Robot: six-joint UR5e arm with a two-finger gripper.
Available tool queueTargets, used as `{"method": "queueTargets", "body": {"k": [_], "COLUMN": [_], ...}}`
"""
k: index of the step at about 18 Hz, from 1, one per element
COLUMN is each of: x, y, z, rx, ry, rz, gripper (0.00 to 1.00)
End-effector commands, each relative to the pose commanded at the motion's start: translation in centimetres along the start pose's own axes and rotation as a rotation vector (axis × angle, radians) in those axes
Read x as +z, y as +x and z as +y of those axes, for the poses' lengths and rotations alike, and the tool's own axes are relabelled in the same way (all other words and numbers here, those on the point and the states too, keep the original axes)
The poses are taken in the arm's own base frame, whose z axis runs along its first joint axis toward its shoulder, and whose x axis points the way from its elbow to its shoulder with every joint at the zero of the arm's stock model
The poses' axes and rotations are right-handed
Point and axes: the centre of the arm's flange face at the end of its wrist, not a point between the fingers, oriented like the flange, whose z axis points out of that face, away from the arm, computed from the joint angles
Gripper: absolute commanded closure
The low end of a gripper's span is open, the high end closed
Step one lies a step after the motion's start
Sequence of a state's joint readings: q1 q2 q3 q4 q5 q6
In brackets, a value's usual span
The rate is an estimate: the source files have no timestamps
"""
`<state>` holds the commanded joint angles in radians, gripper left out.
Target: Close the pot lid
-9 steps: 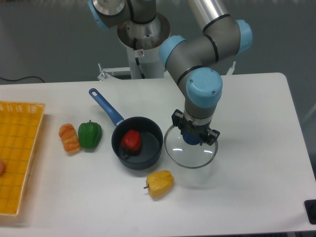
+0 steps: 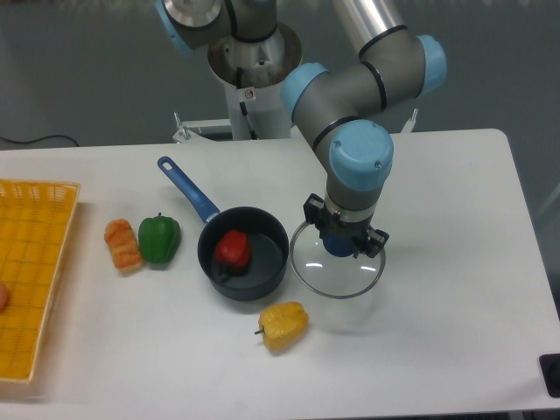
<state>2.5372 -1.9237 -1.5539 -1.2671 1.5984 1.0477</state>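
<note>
The dark navy pot (image 2: 245,271) with a long blue handle (image 2: 186,187) sits mid-table, open, with a red pepper (image 2: 233,249) inside. The transparent glass lid (image 2: 336,276) with a blue knob hangs just right of the pot, its left rim close to the pot's right rim. My gripper (image 2: 342,244) points straight down and is shut on the lid's blue knob, holding the lid level a little above the table. The fingertips are mostly hidden by the gripper body.
A yellow pepper (image 2: 283,325) lies just in front of the pot and lid. A green pepper (image 2: 158,238) and an orange-brown bread roll lie left of the pot. A yellow basket (image 2: 35,271) stands at the table's left edge.
</note>
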Motion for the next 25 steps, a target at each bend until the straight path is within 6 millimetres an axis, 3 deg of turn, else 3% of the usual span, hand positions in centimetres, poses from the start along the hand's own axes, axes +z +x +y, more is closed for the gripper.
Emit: {"method": "queueTargets", "body": {"k": [12, 20, 25], "x": [0.0, 0.2, 1.1], "y": [2.4, 7.6, 12.0], "z": [-1.3, -5.4, -5.6], "rx": [0.006, -0.014, -0.008], "ry": [-0.033, -0.033, -0.05], "rz": [-0.022, -0.026, -0.008], "gripper": [0.43, 0.43, 0.43]}}
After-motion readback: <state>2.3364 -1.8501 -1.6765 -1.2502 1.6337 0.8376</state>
